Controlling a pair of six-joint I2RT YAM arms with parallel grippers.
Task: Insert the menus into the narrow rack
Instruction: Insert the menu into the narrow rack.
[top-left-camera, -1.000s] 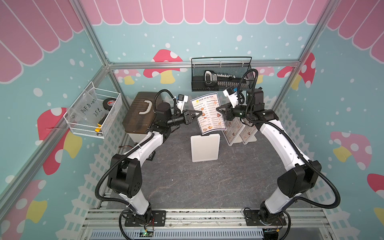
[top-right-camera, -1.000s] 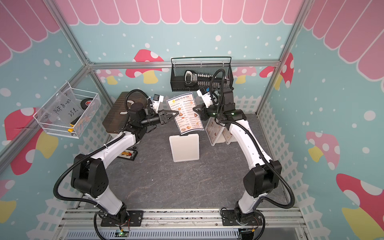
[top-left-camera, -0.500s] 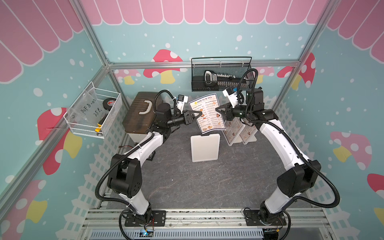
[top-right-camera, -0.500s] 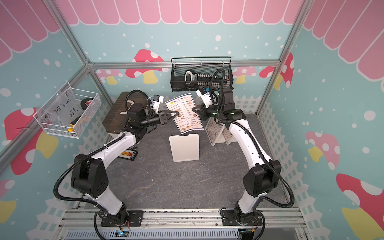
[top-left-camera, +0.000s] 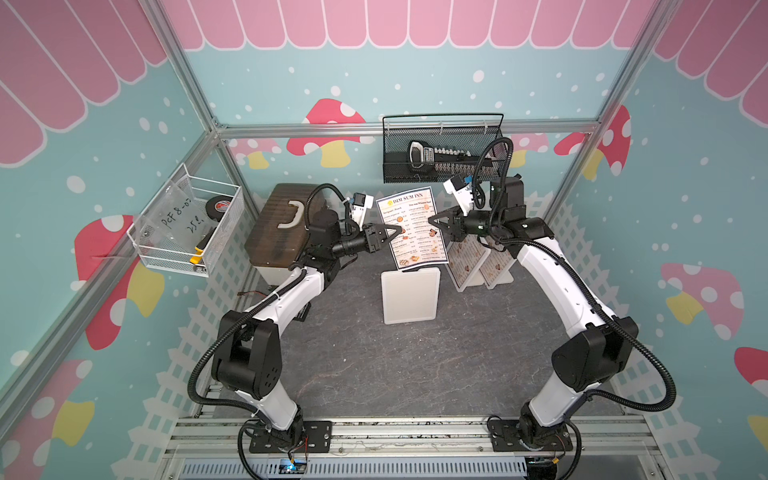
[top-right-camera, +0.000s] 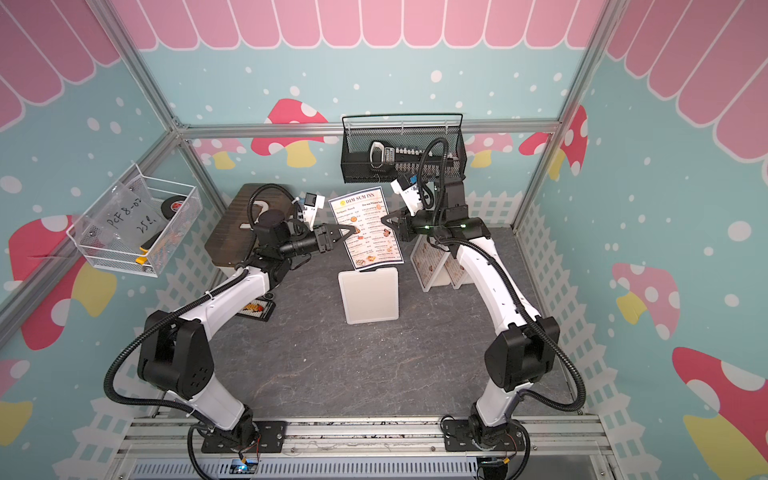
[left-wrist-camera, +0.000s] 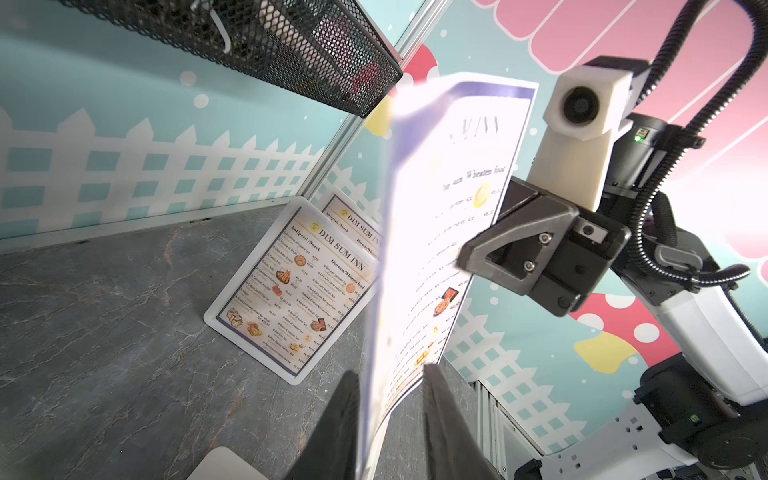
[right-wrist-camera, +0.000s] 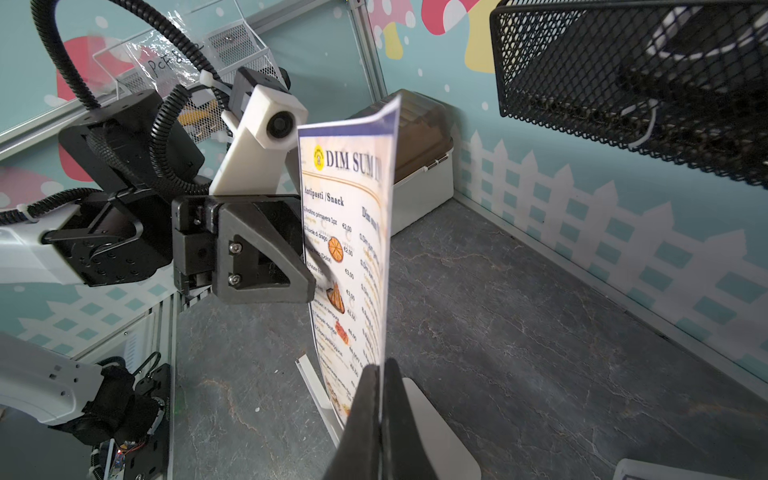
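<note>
Right wrist view: right gripper (right-wrist-camera: 381, 368) is pinching a thin, shiny, bending menu (right-wrist-camera: 349, 216); left gripper (left-wrist-camera: 390, 374) is sitting open around it.

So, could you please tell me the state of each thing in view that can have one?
Held menu: upright, bowed, above the white rack.
Right gripper: shut on the menu's edge.
Left gripper: open, jaws astride the opposite edge.
Other two menus: leaning, apart from the rack.
Brown box: lid closed.
</note>
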